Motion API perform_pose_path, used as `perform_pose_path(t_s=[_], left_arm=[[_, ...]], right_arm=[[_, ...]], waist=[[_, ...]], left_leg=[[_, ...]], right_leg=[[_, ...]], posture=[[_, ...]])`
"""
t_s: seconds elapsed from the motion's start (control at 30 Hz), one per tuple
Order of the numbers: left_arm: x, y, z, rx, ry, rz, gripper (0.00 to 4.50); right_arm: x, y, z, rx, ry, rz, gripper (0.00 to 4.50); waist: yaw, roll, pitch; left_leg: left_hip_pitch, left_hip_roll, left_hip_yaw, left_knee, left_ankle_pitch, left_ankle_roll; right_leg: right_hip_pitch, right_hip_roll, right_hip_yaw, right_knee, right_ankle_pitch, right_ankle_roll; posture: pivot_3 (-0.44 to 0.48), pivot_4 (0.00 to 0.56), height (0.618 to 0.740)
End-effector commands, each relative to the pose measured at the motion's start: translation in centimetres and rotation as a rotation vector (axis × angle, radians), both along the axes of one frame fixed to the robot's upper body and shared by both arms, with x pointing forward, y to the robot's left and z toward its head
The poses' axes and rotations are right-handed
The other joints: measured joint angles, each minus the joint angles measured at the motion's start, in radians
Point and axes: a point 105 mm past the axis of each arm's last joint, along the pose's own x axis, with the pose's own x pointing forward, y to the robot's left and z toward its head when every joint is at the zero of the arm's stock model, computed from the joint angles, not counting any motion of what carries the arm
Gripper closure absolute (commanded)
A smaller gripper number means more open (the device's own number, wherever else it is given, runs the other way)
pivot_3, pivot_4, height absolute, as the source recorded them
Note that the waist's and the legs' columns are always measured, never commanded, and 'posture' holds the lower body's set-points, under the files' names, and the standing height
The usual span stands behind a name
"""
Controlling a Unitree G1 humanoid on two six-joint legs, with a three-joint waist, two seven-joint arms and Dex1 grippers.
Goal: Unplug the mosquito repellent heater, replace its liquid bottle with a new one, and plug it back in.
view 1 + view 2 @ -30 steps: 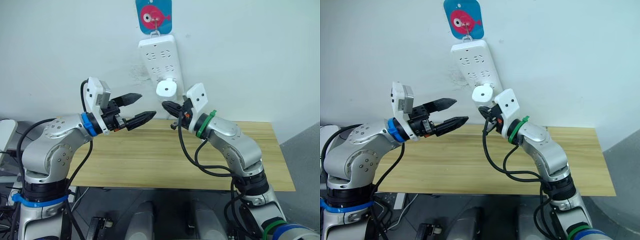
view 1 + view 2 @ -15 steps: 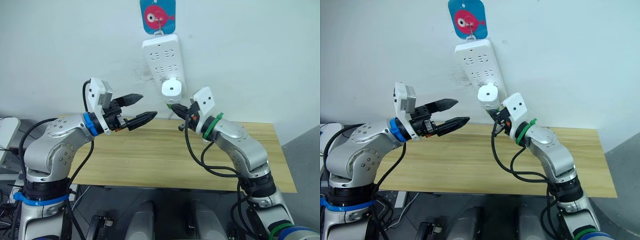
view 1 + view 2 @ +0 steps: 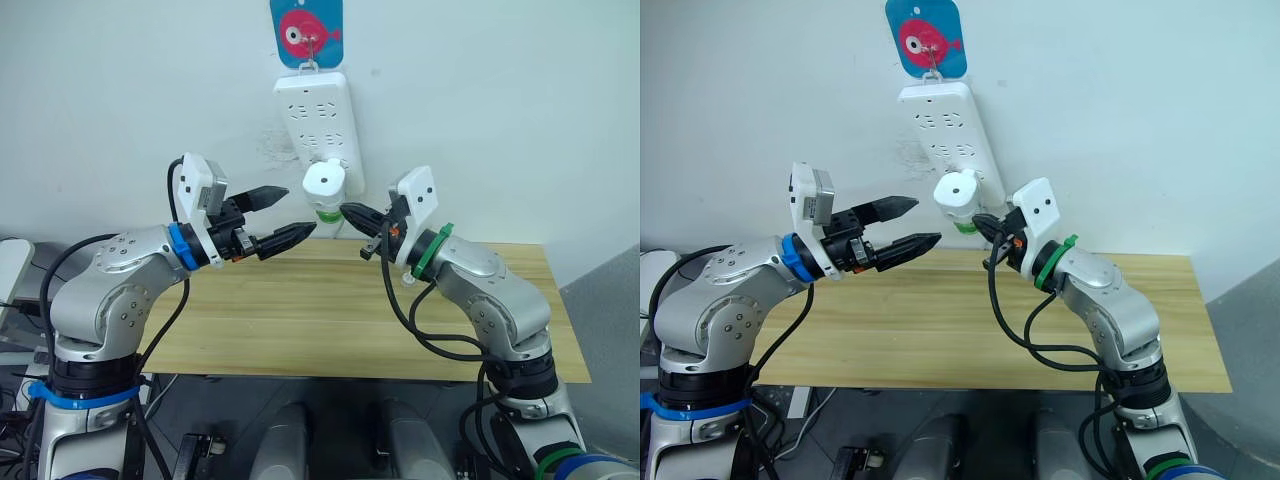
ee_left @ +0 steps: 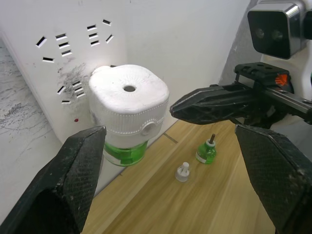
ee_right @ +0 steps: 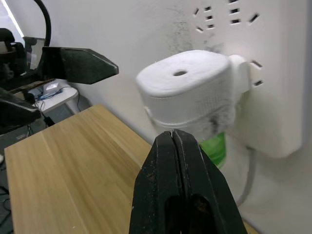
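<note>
White power strip [image 3: 317, 118] behind plugged-in mosquito repellent heater [image 3: 323, 185], between both grippers.

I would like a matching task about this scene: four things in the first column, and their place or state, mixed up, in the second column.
Things:
1. left tool
2. right tool
3. mosquito repellent heater
4. small green bottle

Place or state:
A. stands on the wooden table
B. fingers closed together
C. plugged into the white power strip
D. fingers spread open

Pairs: 1-D, 2-B, 3-C, 4-A
</note>
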Motion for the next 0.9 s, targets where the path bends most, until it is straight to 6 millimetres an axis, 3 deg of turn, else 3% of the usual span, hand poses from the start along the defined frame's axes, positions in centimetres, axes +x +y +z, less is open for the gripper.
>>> perform_pose_path(t_s=[0.03,0.57,0.9], left_arm=[[-0.5,-0.1,0.8,0.001,-0.043,-0.016,0.00],[-0.6,0.1,0.9,0.005,-0.041,-0.014,0.00],[-0.7,0.1,0.9,0.004,-0.040,-0.011,0.00]], right_arm=[[-1.6,1.0,0.0,-0.011,-0.010,0.064,4.49],[0.2,2.4,1.3,0.041,-0.057,-0.007,4.49],[0.9,0.9,1.5,0.054,-0.061,-0.076,4.49]], waist=[[0.000,0.000,0.000],[0.000,0.000,0.000],[0.000,0.000,0.000]], left_leg=[[0.000,0.000,0.000,0.000,0.000,0.000],[0.000,0.000,0.000,-0.002,0.000,0.000],[0.000,0.000,0.000,-0.002,0.000,-0.001]], right_leg=[[0.000,0.000,0.000,0.000,0.000,0.000],[0.000,0.000,0.000,-0.002,0.000,0.000],[0.000,0.000,0.000,-0.002,0.000,0.000]], posture=[[0.067,0.232,0.740],[0.074,0.236,0.740],[0.071,0.236,0.740]])
